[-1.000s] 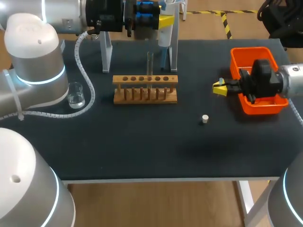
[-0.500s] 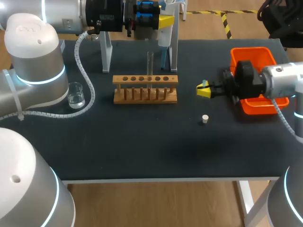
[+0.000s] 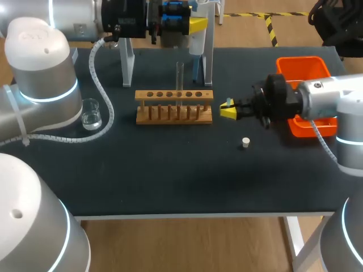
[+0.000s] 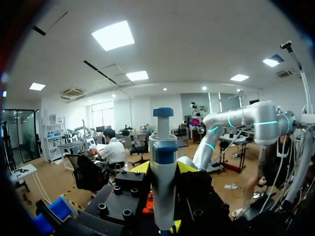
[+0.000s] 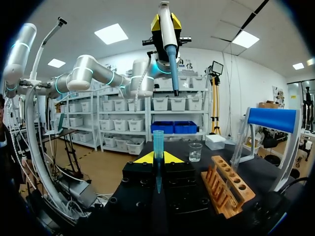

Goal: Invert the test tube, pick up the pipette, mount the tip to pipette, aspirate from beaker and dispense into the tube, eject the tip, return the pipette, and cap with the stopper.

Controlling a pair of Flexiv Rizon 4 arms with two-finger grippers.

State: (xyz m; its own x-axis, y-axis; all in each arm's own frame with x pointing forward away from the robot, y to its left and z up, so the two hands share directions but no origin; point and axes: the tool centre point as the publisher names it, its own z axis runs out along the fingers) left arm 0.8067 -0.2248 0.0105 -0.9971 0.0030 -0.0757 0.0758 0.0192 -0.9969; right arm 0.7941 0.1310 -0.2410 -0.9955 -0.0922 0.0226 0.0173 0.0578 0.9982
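My left gripper [image 3: 195, 25] hangs above the table's far edge, shut on the blue and white pipette [image 3: 173, 18]; in the left wrist view the pipette [image 4: 162, 157] stands upright between the fingers of that gripper [image 4: 163, 169]. My right gripper [image 3: 228, 109] hovers just right of the wooden rack [image 3: 174, 106], shut on a blue pipette tip [image 5: 158, 142]. From the right wrist view the pipette [image 5: 167, 34] is high ahead of the right gripper [image 5: 158, 158]. A clear test tube [image 3: 179, 75] stands upright in the rack. The beaker [image 3: 91, 113] is at the left. The small stopper [image 3: 245, 143] lies in front of the right gripper.
An orange bin [image 3: 303, 67] sits at the right behind my right arm. A white stand [image 3: 127, 62] rises behind the rack. My left arm's cable [image 3: 105, 107] curls around the beaker. In the right wrist view the rack [image 5: 229, 184] and beaker [image 5: 195, 152] lie ahead.
My right gripper has moved left from the orange bin towards the rack, carrying the pipette tip. The left arm and pipette have stayed still.
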